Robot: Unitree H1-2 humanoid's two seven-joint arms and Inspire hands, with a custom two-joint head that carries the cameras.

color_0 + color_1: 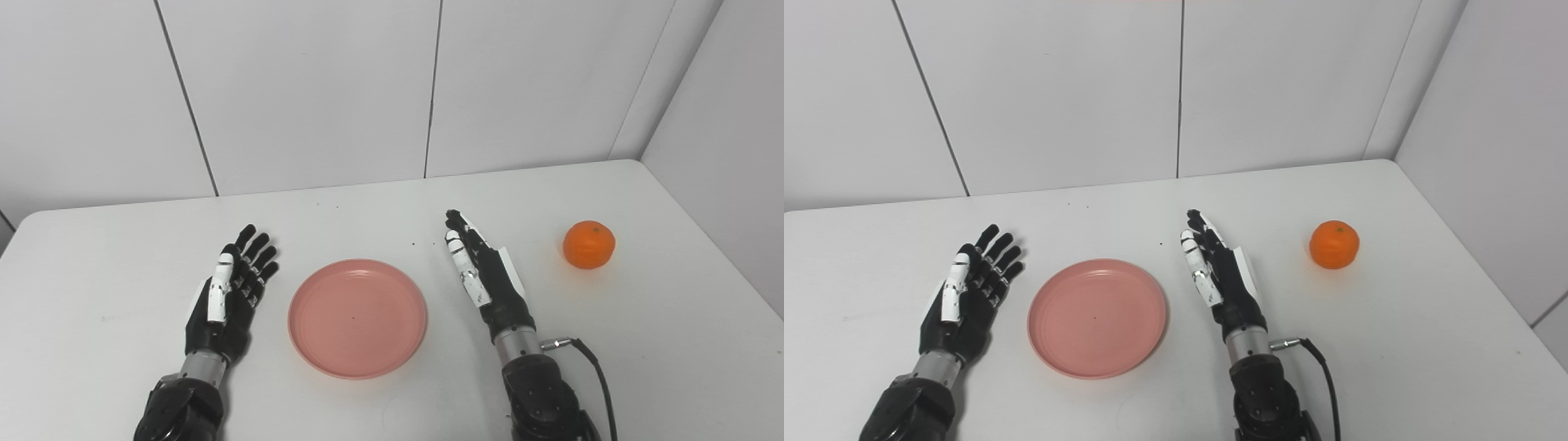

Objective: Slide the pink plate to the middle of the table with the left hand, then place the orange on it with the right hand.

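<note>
The pink plate [358,317] lies flat and bare near the middle of the white table [392,202], between my two hands. My left hand [231,294] rests open just left of the plate, fingers stretched forward, a small gap from its rim. My right hand [481,272] is open too, held edge-on with fingers straight, a little to the right of the plate. The orange [588,244] sits by itself on the table further right, well beyond the right hand and touching nothing.
White wall panels [306,92] stand behind the table, and a side wall [723,153] runs along its right edge. A black cable [597,367] loops from my right wrist over the table.
</note>
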